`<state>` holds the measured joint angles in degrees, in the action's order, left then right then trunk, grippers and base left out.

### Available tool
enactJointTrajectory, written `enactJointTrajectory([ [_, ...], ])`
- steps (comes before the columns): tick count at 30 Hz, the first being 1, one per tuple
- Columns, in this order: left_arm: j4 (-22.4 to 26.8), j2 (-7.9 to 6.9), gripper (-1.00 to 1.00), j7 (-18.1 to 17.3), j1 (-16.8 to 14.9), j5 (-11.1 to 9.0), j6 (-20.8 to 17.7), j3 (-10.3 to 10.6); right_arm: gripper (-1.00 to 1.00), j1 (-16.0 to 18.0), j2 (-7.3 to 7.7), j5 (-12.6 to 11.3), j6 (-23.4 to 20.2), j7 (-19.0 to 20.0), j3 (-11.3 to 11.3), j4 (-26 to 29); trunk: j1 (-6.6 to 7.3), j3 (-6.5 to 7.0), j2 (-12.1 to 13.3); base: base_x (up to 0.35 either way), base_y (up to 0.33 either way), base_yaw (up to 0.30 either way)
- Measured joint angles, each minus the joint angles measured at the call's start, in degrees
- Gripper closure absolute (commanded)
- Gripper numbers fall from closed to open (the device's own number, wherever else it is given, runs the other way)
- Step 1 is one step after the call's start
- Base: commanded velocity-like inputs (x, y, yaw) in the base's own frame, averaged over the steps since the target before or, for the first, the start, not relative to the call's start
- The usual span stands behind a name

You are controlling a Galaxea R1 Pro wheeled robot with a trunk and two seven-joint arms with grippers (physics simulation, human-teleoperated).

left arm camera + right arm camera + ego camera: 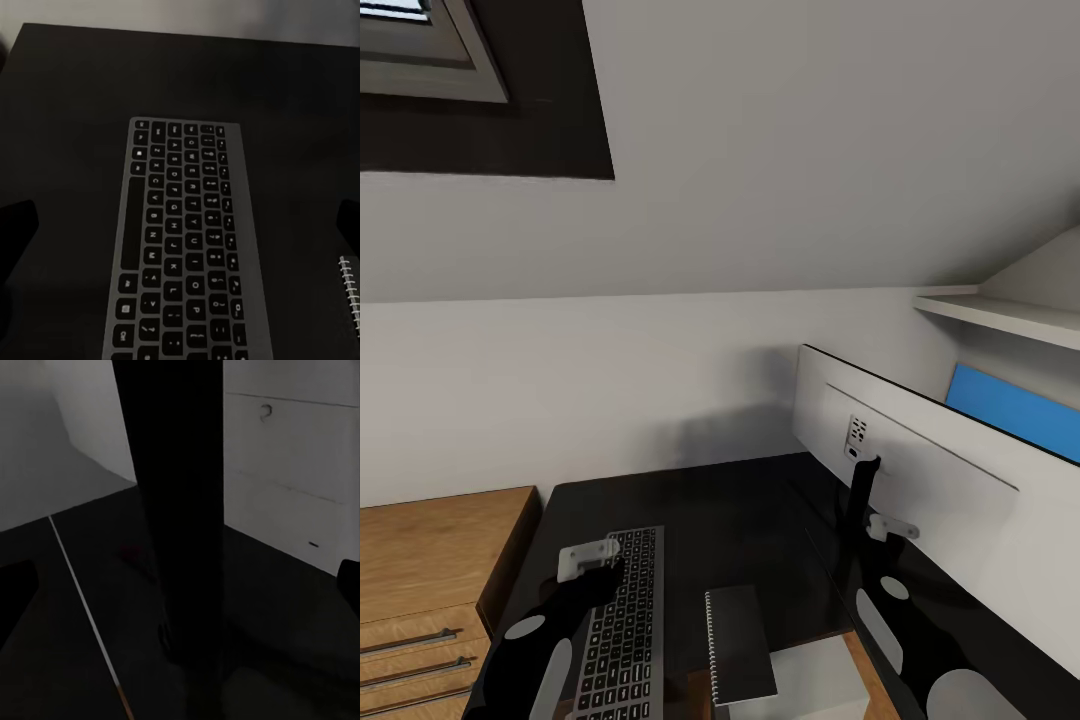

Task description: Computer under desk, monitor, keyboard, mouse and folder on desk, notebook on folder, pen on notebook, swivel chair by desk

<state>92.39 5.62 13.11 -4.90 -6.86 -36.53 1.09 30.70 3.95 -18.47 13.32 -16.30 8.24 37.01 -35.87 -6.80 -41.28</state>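
Left gripper (600, 560), fingers apart, hovers over the far left edge of the keyboard (622, 640), which lies on the desk (740, 510) with its long axis running near to far. Right gripper (875, 525), fingers apart, straddles the stem (176, 510) of the monitor (920, 460), seen from behind at right. The notebook (738, 645) lies just right of the keyboard, between the arms. A wood chest (430, 580) stands left.
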Motion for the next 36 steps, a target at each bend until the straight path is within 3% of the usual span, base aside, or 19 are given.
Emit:
enactJointTrajectory([
  [36,0.0,0.00,-1.00,0.0,0.0,0.0,-0.1,0.1,-1.00,0.0,0.08,0.0,0.0,0.0,0.0,0.1,0.01,0.00,0.0,0.038,0.000,0.000],
])
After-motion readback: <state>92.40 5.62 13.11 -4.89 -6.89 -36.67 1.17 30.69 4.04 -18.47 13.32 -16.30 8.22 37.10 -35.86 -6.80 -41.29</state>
